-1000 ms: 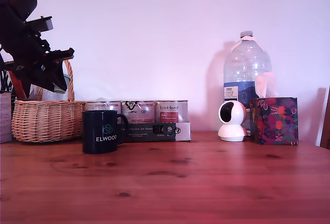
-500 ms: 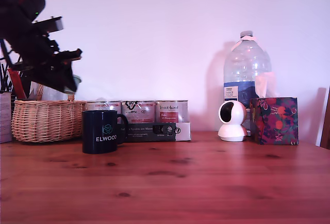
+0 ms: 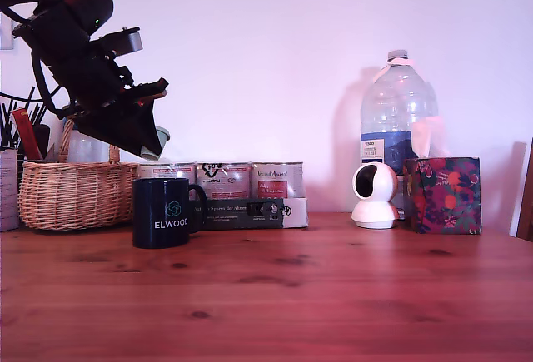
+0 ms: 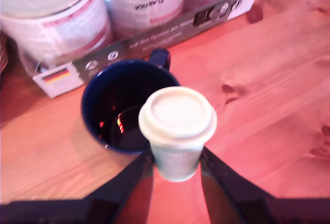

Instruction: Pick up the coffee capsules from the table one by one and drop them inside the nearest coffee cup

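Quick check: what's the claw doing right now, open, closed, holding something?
Claw: closed on a coffee capsule, held in the air above the coffee cup.

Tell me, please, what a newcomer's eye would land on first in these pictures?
Probably the black arm at the exterior view's upper left, its tool clamped on a pale coffee capsule held in the air above the dark ELWOOD coffee cup. Next, the big water bottle and white dome camera at that view's right.
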`<action>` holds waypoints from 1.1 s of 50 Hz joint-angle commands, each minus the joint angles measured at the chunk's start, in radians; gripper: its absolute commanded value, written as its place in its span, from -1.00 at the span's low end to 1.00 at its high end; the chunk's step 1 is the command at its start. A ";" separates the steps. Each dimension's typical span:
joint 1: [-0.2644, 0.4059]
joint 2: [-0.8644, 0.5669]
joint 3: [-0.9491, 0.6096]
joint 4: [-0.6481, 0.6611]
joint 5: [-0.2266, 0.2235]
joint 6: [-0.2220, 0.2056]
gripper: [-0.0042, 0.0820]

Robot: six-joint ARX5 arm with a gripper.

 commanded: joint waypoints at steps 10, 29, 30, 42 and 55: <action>-0.002 -0.008 0.087 -0.073 0.002 0.002 -0.48; -0.003 0.142 0.285 -0.273 -0.009 0.003 -0.48; -0.003 0.149 0.294 -0.283 -0.009 0.003 -0.48; -0.002 0.246 0.418 -0.400 -0.021 0.006 -0.48; -0.009 0.303 0.470 -0.427 -0.056 0.021 -0.48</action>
